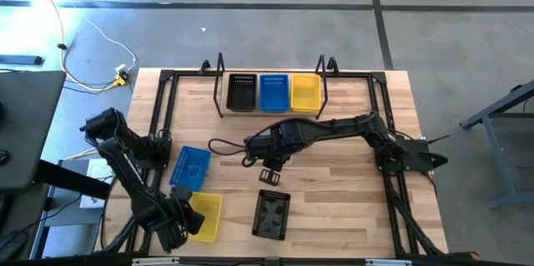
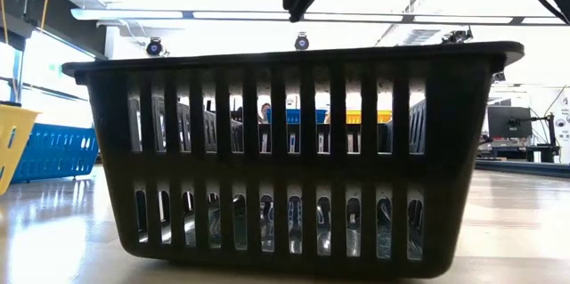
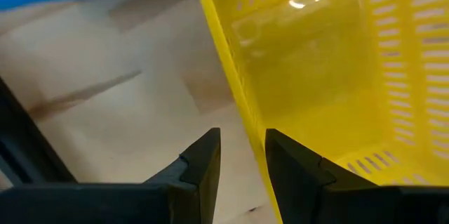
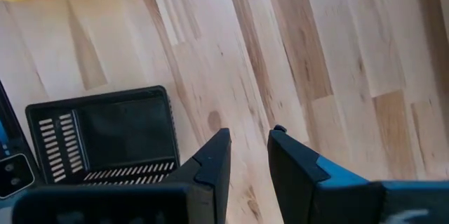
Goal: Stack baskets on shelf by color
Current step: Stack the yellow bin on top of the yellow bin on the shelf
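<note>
On the shelf (image 1: 271, 109) at the table's far side stand a black basket (image 1: 242, 91), a blue basket (image 1: 274, 92) and a yellow basket (image 1: 305, 92) in a row. Three more rest on the tabletop: blue (image 1: 190, 166), yellow (image 1: 205, 215) and black (image 1: 272, 214). My left gripper (image 3: 242, 157) points down over the table yellow basket's left wall, open, with one finger outside it and one over its inside. My right gripper (image 1: 269, 174) hangs open over bare wood just beyond the black basket (image 4: 105, 136). My left gripper stands astride the left wall's rim (image 3: 254, 136) of the yellow basket on the table, coming from above. Whether a finger touches the rim, I cannot tell. The basket lies flat on the table.
Black rod brackets (image 1: 220, 82) rise at the shelf's ends. A dark cable (image 1: 224, 145) loops out from my right arm's wrist, above the wood, toward the blue basket. In the low view the black basket (image 2: 294, 150) fills the near ground. Bare wood lies at the table's right half.
</note>
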`<state>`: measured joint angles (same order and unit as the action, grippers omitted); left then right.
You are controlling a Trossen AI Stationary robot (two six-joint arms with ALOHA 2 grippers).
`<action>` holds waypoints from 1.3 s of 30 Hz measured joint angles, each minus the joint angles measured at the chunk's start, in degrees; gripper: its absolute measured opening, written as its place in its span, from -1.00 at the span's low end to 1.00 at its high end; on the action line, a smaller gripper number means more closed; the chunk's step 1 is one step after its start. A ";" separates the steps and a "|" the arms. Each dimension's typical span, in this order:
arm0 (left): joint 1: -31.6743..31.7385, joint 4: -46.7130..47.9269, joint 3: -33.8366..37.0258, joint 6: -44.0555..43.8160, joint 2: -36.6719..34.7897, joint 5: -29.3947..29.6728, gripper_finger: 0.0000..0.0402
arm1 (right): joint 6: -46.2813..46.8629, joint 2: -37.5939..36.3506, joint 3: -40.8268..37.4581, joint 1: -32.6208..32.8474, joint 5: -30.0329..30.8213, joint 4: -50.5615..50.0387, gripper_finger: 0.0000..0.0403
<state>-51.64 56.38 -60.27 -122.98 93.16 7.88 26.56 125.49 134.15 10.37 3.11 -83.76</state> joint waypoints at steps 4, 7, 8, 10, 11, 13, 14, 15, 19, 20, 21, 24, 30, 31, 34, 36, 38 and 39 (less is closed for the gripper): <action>0.39 -2.27 0.00 -0.08 2.46 -0.39 -0.49 | -0.08 0.00 0.00 0.00 0.02 -0.09 -0.59; 0.79 -3.50 0.00 -0.70 3.68 -0.34 -0.50 | -0.86 0.00 0.00 0.00 0.02 -0.39 -0.59; 0.84 -4.08 0.00 -0.94 3.82 -0.32 -0.52 | -1.39 0.00 0.00 0.00 -0.01 -0.53 -0.59; 1.11 -4.87 0.00 -1.36 4.02 -0.35 -0.57 | -2.31 0.00 0.00 0.00 -0.04 -0.93 -0.59; 1.18 -5.27 0.00 -1.36 4.02 -0.33 -0.61 | -2.83 0.00 0.00 0.00 -0.04 -1.08 -0.59; 1.54 -5.89 0.00 -1.67 3.95 -0.19 -0.72 | -4.43 0.00 0.00 0.00 -0.07 -1.14 -0.59; 1.68 -5.73 0.00 -2.08 3.85 -0.01 -0.78 | -5.21 0.00 0.00 0.00 -0.08 -1.17 -0.59; 1.85 -5.70 0.00 -2.34 3.77 0.19 -0.85 | -6.14 0.00 0.00 0.00 -0.09 -1.19 -0.59; 3.10 -6.10 0.00 -2.97 3.72 0.37 -0.96 | -10.47 0.00 0.00 0.00 -0.11 -1.19 -0.59; 3.52 -6.73 0.00 -2.99 3.61 0.29 -0.95 | -11.75 0.00 0.00 0.00 -0.11 -1.17 -0.59; 3.91 -7.32 0.00 -3.02 3.38 0.30 -0.95 | -12.99 0.00 0.00 0.00 -0.11 -1.17 -0.59; 5.40 -7.60 -1.06 -2.78 2.46 1.82 -0.98 | -16.70 0.00 0.00 0.00 -0.11 -1.14 -0.59; 9.55 -5.45 -4.90 -1.01 1.24 6.26 -0.98 | -23.67 0.00 0.00 0.07 -0.22 -1.12 -0.59; 10.44 -4.75 -5.41 -0.26 1.33 6.34 -0.99 | -24.62 0.00 0.00 0.07 -0.24 -1.13 -0.59; 13.50 -1.93 -7.43 2.73 1.33 6.29 -0.99 | -27.72 0.00 0.00 0.18 -0.29 -1.05 -0.59; 16.02 -0.56 -8.36 5.18 1.33 6.32 -0.99 | -29.37 0.00 0.00 0.31 -0.56 -0.65 -0.59; 18.71 0.98 -9.01 8.01 1.33 6.40 -0.99 | -30.68 0.00 0.00 0.54 -1.67 -0.07 -0.59; 20.11 1.23 -9.44 9.68 1.33 6.44 -0.99 | -31.37 0.00 0.00 0.61 -2.48 0.28 -0.59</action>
<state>-31.52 57.61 -69.71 -113.29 94.50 14.32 -4.81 125.49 134.15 10.99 0.63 -83.48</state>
